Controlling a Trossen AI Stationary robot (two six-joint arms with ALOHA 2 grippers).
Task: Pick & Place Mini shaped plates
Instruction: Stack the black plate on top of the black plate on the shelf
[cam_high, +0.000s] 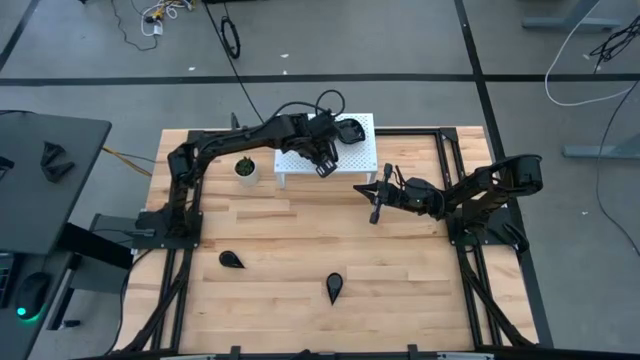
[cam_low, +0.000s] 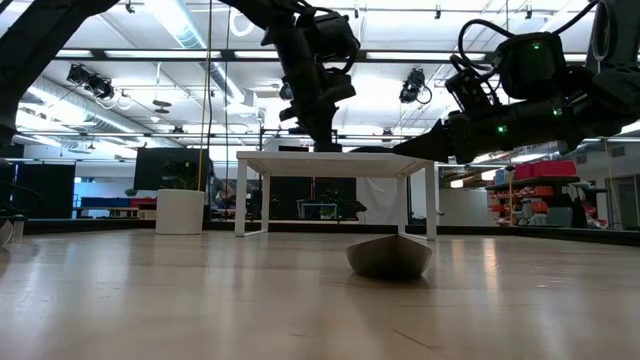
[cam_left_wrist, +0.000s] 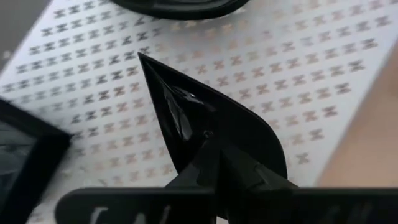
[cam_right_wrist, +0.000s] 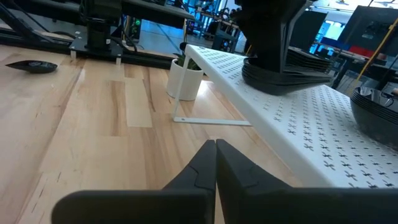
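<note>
The left claw (cam_left_wrist: 214, 155) pinches a glossy black teardrop plate (cam_left_wrist: 186, 118), pointed tip outward, over the white perforated stand (cam_left_wrist: 298, 68); the right claw (cam_right_wrist: 216, 155) is closed, empty.

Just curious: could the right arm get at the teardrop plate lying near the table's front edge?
Probably yes: the teardrop plate lies alone on bare wood, and the right gripper hangs shut and empty, with nothing between them.

Both arms are matte black, jointed and angular, with black cables looped along them; the right arm (cam_low: 530, 70) shows small green lights.
</note>
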